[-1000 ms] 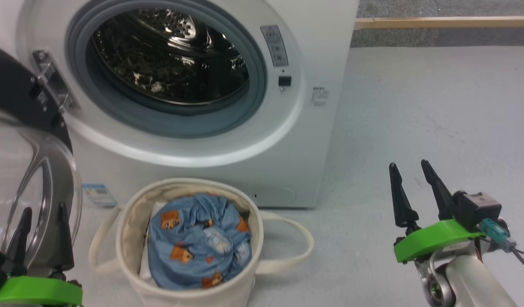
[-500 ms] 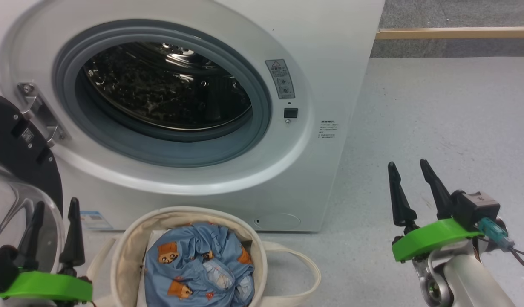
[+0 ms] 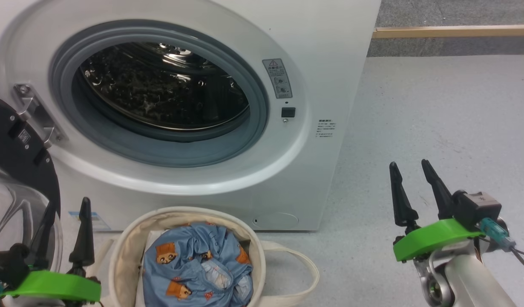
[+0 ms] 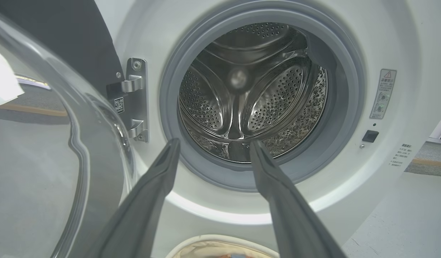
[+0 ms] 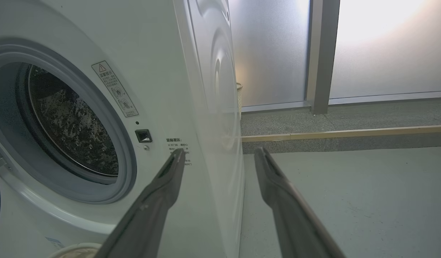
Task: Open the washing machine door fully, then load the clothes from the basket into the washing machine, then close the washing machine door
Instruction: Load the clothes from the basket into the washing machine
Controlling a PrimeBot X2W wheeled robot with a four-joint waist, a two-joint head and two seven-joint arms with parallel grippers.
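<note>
The white washing machine [image 3: 330,64] stands with its steel drum [image 3: 159,81] bare. Its washing machine door [image 3: 15,149] is swung open to the left, black rim above and clear glass bowl [image 4: 62,125] below. In front sits the cream basket [image 3: 128,238], and the blue bear-print clothes [image 3: 194,268] fill it. My left gripper [image 3: 69,204] is open between the door glass and the basket, holding nothing. In the left wrist view the left gripper [image 4: 214,142] points at the drum [image 4: 249,93] above the basket rim [image 4: 220,243]. My right gripper [image 3: 408,164] is open and empty over the floor to the machine's right.
Grey floor [image 3: 436,119] stretches to the right of the machine. A wooden strip [image 3: 453,30] runs along the back, with frosted glass panels [image 5: 270,53] and a grey post [image 5: 319,53] behind it. The right gripper [image 5: 219,150] points past the machine's front right corner [image 5: 206,107].
I have moved closer to the machine, so the machine and basket sit lower in the picture. My left gripper has shifted right, closer to the basket. The right gripper has kept its place in the picture.
</note>
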